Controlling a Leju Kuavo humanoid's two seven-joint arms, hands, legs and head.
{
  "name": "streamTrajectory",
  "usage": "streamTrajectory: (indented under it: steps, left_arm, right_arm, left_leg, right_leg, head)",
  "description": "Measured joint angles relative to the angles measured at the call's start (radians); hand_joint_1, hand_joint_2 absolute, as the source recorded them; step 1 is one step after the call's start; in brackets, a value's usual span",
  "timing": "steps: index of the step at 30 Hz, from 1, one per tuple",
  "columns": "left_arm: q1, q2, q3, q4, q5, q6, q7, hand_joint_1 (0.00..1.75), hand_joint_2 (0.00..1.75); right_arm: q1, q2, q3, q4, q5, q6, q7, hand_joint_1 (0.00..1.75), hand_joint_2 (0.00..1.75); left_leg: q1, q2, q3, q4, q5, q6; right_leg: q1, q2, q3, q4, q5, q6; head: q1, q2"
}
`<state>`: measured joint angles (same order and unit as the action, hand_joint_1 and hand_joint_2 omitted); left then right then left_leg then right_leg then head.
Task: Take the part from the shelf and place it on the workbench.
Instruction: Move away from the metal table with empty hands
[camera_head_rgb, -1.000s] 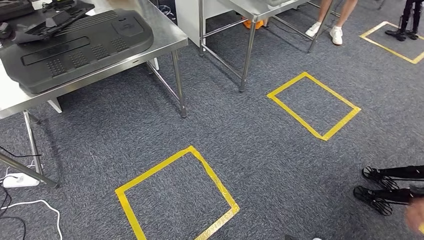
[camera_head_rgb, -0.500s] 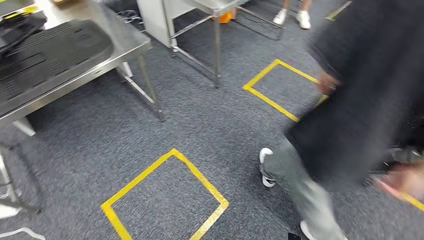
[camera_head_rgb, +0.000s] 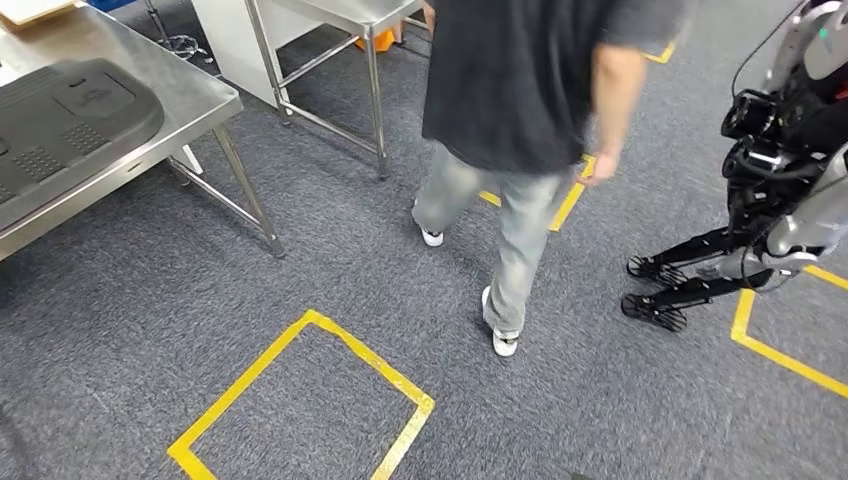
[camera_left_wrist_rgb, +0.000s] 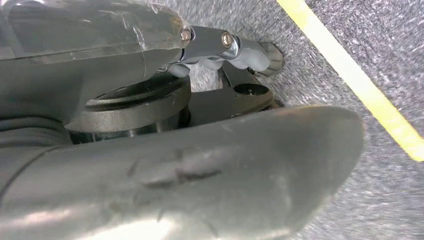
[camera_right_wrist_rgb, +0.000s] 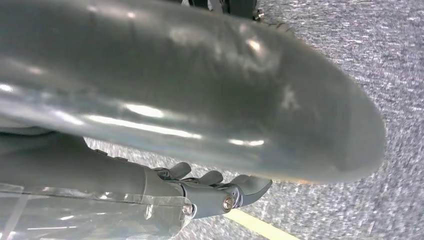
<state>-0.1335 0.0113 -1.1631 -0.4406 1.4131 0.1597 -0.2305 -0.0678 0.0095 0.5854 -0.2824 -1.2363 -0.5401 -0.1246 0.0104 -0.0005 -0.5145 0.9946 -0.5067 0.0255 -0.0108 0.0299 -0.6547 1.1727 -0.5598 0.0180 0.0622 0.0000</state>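
Part (camera_head_rgb: 70, 120): dark grey plastic panel w/ ribbed patches, lying flat on the steel table (camera_head_rgb: 190, 110) at far left of head view, its edge close to the table's front rim. Neither hand is near it.

Left hand (camera_left_wrist_rgb: 200, 150): arm hangs down, wrist cam looks at the carpet. Thick grey thumb lies across the lower part of the pic, darker fingers (camera_left_wrist_rgb: 240, 52) beyond it, bent at the tips. Nothing seen in the hand; can't tell if it's spread or curled in. A yellow tape line (camera_left_wrist_rgb: 350, 75) runs over the carpet past it.

Right hand (camera_right_wrist_rgb: 200, 100): also hanging, pointed at the floor. Thumb runs across the top half of the pic, fingers (camera_right_wrist_rgb: 215, 187) lightly bent and apart from it, carpet showing between. Empty, fingers loose.

Head view, other stuff: person (camera_head_rgb: 520, 90) in dark top and grey trousers mid-step on the carpet, between the table and a second robot (camera_head_rgb: 780, 170) at the right edge. Yellow tape square (camera_head_rgb: 380, 370) on the floor in front.
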Motion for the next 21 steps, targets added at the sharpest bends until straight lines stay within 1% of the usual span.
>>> streamTrajectory:
  steps: [1, 2, 3, 4, 5, 6, 7, 8, 9, 10, 11, 12, 13, 14, 15, 16, 17, 18, 19, 20, 21]
  left_arm:
    - [0.001, 0.000, 0.000, 0.000, 0.000, 0.000, 0.001, 0.00, 0.00]
    - [0.002, 0.000, 0.000, 0.000, 0.000, 0.000, 0.001, 0.00, 0.00]
    - [0.002, 0.000, 0.000, 0.000, 0.001, 0.000, 0.002, 0.00, 0.00]
    - [0.001, 0.000, 0.000, 0.000, 0.001, 0.000, 0.002, 0.00, 0.00]
    - [0.001, 0.000, 0.000, 0.000, 0.000, 0.000, 0.003, 0.00, 0.00]
    - [0.000, 0.000, 0.000, 0.000, -0.001, 0.000, 0.003, 0.00, 0.00]
    - [-0.001, 0.001, 0.000, 0.000, -0.002, 0.000, 0.003, 0.00, 0.00]
    - [-0.002, 0.001, 0.000, 0.000, -0.002, 0.000, 0.003, 0.00, 0.00]
    - [-0.003, 0.001, 0.000, 0.000, -0.002, 0.000, 0.003, 0.00, 0.00]
    - [-0.005, 0.001, 0.000, 0.000, -0.003, 0.000, 0.003, 0.00, 0.00]
    - [-0.007, 0.001, 0.000, 0.000, -0.002, 0.000, 0.003, 0.00, 0.00]
    - [-0.009, 0.001, 0.000, 0.000, -0.002, -0.001, 0.003, 0.00, 0.00]
    - [-0.011, 0.001, 0.000, 0.000, -0.002, -0.001, 0.003, 0.00, 0.00]
    - [-0.012, 0.001, 0.000, 0.000, -0.002, -0.002, 0.003, 0.00, 0.00]
    - [-0.012, 0.001, 0.000, 0.000, -0.003, -0.003, 0.003, 0.00, 0.00]
    - [-0.011, 0.001, 0.000, 0.000, -0.003, -0.003, 0.003, 0.00, 0.00]
    - [-0.009, 0.001, 0.000, 0.000, -0.003, -0.003, 0.003, 0.00, 0.00]
    - [-0.008, 0.002, -0.001, 0.000, -0.003, -0.003, 0.003, 0.00, 0.00]
    - [-0.008, 0.002, -0.001, 0.000, -0.003, -0.004, 0.003, 0.00, 0.00]
    - [-0.007, 0.002, -0.001, 0.000, -0.004, -0.004, 0.003, 0.00, 0.00]
    - [-0.008, 0.002, -0.002, 0.000, -0.003, -0.004, 0.003, 0.00, 0.00]
  right_arm:
    - [-0.002, 0.000, 0.000, 0.000, -0.002, 0.000, 0.001, 0.00, 0.00]
    - [-0.002, 0.000, 0.001, 0.000, -0.004, 0.000, 0.001, 0.00, 0.00]
    - [-0.001, 0.000, 0.001, 0.000, -0.005, 0.000, 0.002, 0.00, 0.00]
    - [0.000, 0.000, 0.002, 0.000, -0.005, 0.000, 0.002, 0.00, 0.00]
    - [0.001, 0.000, 0.002, 0.000, -0.005, 0.000, 0.002, 0.00, 0.00]
    - [0.001, 0.000, 0.004, 0.000, -0.005, 0.000, 0.002, 0.00, 0.00]
    - [0.000, 0.000, 0.007, -0.001, -0.005, 0.000, 0.003, 0.00, 0.00]
    - [-0.002, 0.000, 0.010, -0.002, -0.006, 0.000, 0.004, 0.00, 0.00]
    - [-0.003, 0.001, 0.013, -0.002, -0.008, 0.000, 0.005, 0.00, 0.00]
    - [-0.002, 0.001, 0.015, -0.003, -0.011, -0.001, 0.006, 0.00, 0.00]
    - [-0.002, 0.001, 0.016, -0.003, -0.014, -0.001, 0.006, 0.00, 0.00]
    - [-0.001, 0.001, 0.016, -0.003, -0.017, -0.001, 0.006, 0.00, 0.00]
    - [-0.001, 0.001, 0.017, -0.003, -0.020, -0.002, 0.006, 0.00, 0.00]
    - [-0.003, 0.001, 0.018, -0.003, -0.022, -0.002, 0.006, 0.00, 0.00]
    - [-0.004, 0.002, 0.020, -0.003, -0.024, -0.003, 0.006, 0.00, 0.00]
    - [-0.005, 0.002, 0.022, -0.003, -0.026, -0.003, 0.006, 0.00, 0.00]
    - [-0.006, 0.003, 0.024, -0.003, -0.029, -0.004, 0.006, 0.00, 0.00]
    - [-0.006, 0.003, 0.027, -0.003, -0.032, -0.004, 0.006, 0.00, 0.00]
    - [-0.005, 0.004, 0.029, -0.003, -0.035, -0.004, 0.006, 0.00, 0.00]
    - [-0.005, 0.004, 0.031, -0.003, -0.037, -0.004, 0.006, 0.00, 0.00]
    - [-0.005, 0.004, 0.033, -0.003, -0.038, -0.004, 0.005, 0.00, 0.00]
  left_leg:
    - [-0.001, 0.016, -0.001, 0.000, 0.000, 0.002]
    - [-0.002, 0.030, -0.001, 0.001, -0.001, 0.002]
    - [-0.003, 0.043, -0.002, 0.001, -0.002, 0.002]
    - [-0.002, 0.054, -0.001, 0.003, -0.004, 0.000]
    - [-0.001, 0.065, 0.000, 0.004, -0.006, -0.003]
    - [-0.001, 0.074, 0.002, 0.006, -0.010, -0.007]
    - [-0.004, 0.083, 0.003, 0.010, -0.014, -0.013]
    - [-0.006, 0.090, 0.004, 0.012, -0.017, -0.018]
    - [-0.009, 0.096, 0.006, 0.013, -0.019, -0.024]
    - [-0.011, 0.104, 0.008, 0.013, -0.020, -0.029]
    - [-0.010, 0.108, 0.010, 0.012, -0.022, -0.035]
    - [-0.008, 0.100, 0.012, 0.017, -0.029, -0.042]
    - [-0.005, 0.082, 0.006, 0.038, -0.046, -0.047]
    - [-0.003, 0.058, -0.009, 0.079, -0.074, -0.051]
    - [-0.002, 0.033, -0.033, 0.138, -0.106, -0.053]
    - [-0.002, 0.018, -0.064, 0.205, -0.137, -0.053]
    - [-0.002, 0.012, -0.091, 0.263, -0.158, -0.053]
    - [-0.002, 0.010, -0.108, 0.296, -0.162, -0.052]
    - [-0.002, 0.008, -0.111, 0.296, -0.149, -0.049]
    - [-0.002, 0.005, -0.097, 0.259, -0.119, -0.046]
    - [-0.001, -0.006, -0.072, 0.195, -0.078, -0.042]
  right_leg:
    - [-0.002, -0.013, -0.032, 0.067, -0.030, 0.004]
    - [-0.004, -0.019, -0.054, 0.115, -0.045, 0.007]
    - [-0.007, -0.023, -0.060, 0.132, -0.043, 0.010]
    - [-0.009, -0.028, -0.045, 0.106, -0.021, 0.012]
    - [-0.011, -0.037, -0.012, 0.045, 0.013, 0.013]
    - [-0.011, -0.059, 0.026, -0.028, 0.040, 0.013]
    - [-0.009, -0.079, 0.057, -0.091, 0.062, 0.009]
    - [-0.007, -0.093, 0.074, -0.128, 0.071, 0.004]
    - [-0.003, -0.100, 0.078, -0.141, 0.070, -0.003]
    - [0.000, -0.092, 0.075, -0.141, 0.070, -0.010]
    - [0.000, -0.081, 0.075, -0.143, 0.072, -0.017]
    - [-0.001, -0.072, 0.076, -0.146, 0.074, -0.022]
    - [-0.003, -0.062, 0.076, -0.149, 0.077, -0.030]
    - [-0.004, -0.053, 0.077, -0.152, 0.080, -0.037]
    - [-0.003, -0.042, 0.077, -0.153, 0.081, -0.041]
    - [-0.001, -0.031, 0.076, -0.152, 0.082, -0.046]
    - [0.001, -0.019, 0.076, -0.152, 0.082, -0.048]
    - [0.003, -0.006, 0.076, -0.151, 0.082, -0.049]
    - [0.004, 0.008, 0.076, -0.150, 0.082, -0.049]
    - [0.005, 0.022, 0.077, -0.148, 0.081, -0.049]
    - [0.005, 0.037, 0.077, -0.145, 0.080, -0.048]
  head:
    - [0.004, 0.000]
    - [0.005, 0.000]
    - [0.005, 0.000]
    - [0.005, 0.000]
    - [0.007, 0.000]
    - [0.009, 0.000]
    - [0.012, 0.000]
    - [0.012, 0.000]
    - [0.011, 0.000]
    - [0.008, 0.000]
    - [0.004, 0.000]
    - [0.001, 0.000]
    - [-0.002, 0.000]
    - [-0.006, 0.000]
    - [-0.010, 0.000]
    - [-0.013, 0.000]
    - [-0.014, 0.000]
    - [-0.015, 0.000]
    - [-0.016, 0.000]
    - [-0.016, 0.000]
    - [-0.017, 0.000]
